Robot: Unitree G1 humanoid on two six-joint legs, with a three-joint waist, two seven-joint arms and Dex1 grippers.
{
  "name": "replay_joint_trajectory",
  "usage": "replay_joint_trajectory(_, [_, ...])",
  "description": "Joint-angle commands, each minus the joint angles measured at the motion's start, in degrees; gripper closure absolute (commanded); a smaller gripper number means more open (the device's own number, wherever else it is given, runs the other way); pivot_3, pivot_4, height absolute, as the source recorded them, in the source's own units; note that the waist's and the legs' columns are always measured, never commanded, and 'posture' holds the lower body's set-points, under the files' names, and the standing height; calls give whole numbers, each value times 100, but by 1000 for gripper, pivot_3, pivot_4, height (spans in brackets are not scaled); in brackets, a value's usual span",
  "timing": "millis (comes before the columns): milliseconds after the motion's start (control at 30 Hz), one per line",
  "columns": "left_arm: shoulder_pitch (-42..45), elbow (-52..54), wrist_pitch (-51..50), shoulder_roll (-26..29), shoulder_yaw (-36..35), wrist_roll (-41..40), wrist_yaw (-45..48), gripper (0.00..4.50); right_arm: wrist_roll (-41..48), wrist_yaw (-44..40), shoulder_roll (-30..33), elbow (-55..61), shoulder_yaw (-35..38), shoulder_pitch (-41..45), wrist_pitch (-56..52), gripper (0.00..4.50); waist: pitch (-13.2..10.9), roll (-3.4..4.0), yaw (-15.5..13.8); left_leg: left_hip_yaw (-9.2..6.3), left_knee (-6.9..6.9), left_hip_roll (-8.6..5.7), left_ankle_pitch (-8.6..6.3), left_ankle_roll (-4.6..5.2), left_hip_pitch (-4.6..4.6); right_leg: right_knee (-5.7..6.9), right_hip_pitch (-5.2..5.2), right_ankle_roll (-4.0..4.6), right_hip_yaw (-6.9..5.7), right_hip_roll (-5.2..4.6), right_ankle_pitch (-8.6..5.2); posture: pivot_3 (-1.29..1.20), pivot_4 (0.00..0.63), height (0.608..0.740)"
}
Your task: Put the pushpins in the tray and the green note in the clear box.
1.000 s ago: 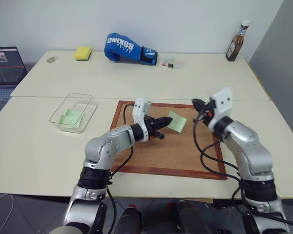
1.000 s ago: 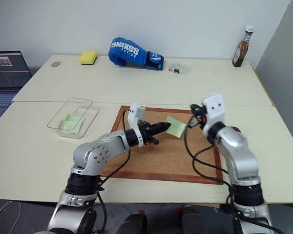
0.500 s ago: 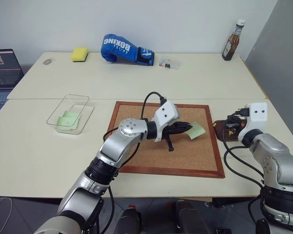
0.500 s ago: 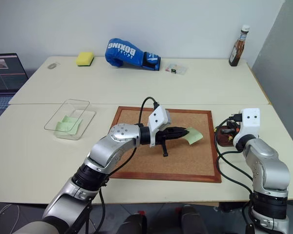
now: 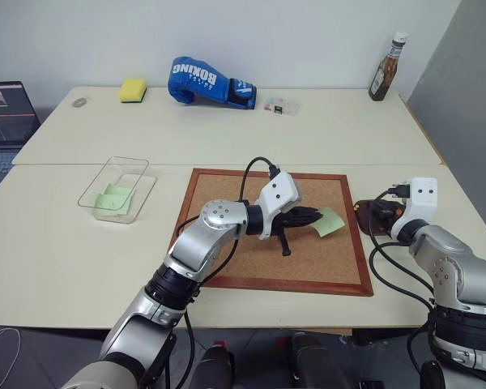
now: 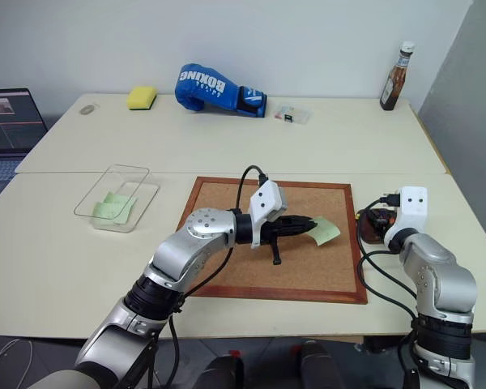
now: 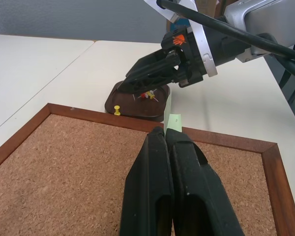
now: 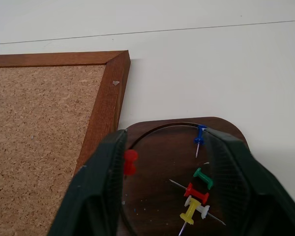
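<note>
Pushpins [image 8: 196,191] lying in the tray [image 8: 226,129] under the spread right gripper [image 8: 167,162], green note [image 5: 330,221] clamped in the left gripper [image 5: 312,215], clear box [image 5: 138,164] waiting off at ten o'clock.

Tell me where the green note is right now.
The green note is pinched in the shut left gripper, held over the right part of the cork board, near the tray.

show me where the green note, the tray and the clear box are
green note [image 5: 330,222], left eye view, middle of the sheet
tray [image 8: 226,129], right wrist view, bare far rim
clear box [image 6: 90,200], right eye view, left wall
</note>
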State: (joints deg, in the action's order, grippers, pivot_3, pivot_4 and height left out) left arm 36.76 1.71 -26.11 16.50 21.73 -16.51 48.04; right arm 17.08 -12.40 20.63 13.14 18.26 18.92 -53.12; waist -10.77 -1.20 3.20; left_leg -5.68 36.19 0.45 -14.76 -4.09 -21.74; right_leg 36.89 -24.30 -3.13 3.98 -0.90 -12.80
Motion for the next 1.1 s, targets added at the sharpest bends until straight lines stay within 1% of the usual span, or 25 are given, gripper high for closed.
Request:
replay_joint_trajectory(33, [34,218,-2,-68,-144,-6,-18,4500,18,3,85,79,0,55,139,896,0,0,-1,0,0,0,0,0,0,0,0,0,0,0,0,0,150,740])
replay_joint_trajectory(67, [38,214,-2,-76,-144,-4,-19,4500,-37,-16,126,67,-64,30,195,534,0,0,-1,0,1,0,0,0,0,0,0,0,0,0,0,0,150,740])
replay_joint_trajectory(167, [43,217,-12,-81,-152,-2,-12,4500,-267,6,257,24,-281,-30,406,39,0,0,0,1,1,0,0,0,0,1,0,0,0,0,0,0,150,740])
replay_joint_trajectory(467, [10,267,-54,-76,-160,3,-19,4500,-668,321,304,-278,-394,-28,759,39,0,0,-1,0,2,0,0,0,1,2,1,0,1,0,0,0,150,740])
replay_joint_trajectory(667, [31,254,-70,-104,-162,9,-23,4500,-787,366,294,-513,-415,-3,856,39,0,0,-1,0,3,0,0,0,2,5,1,0,1,0,0,0,150,740])
replay_joint_trajectory(867, [62,224,-46,-117,-186,36,-17,4500,-805,354,282,-634,-469,-25,828,39,1,1,-1,0,10,0,0,0,1,9,2,0,1,0,1,0,150,740])
replay_joint_trajectory(1000, [41,255,-54,-117,-196,44,-18,4500,-776,374,239,-606,-387,-18,845,39,1,1,0,0,13,0,0,0,2,9,4,-1,1,0,1,0,150,740])
replay_joint_trajectory(1100, [54,275,-111,-127,-285,-15,-57,4500,-607,247,245,-381,-254,27,947,39,1,1,0,-1,15,0,0,0,2,10,4,-1,0,0,1,0,150,740])
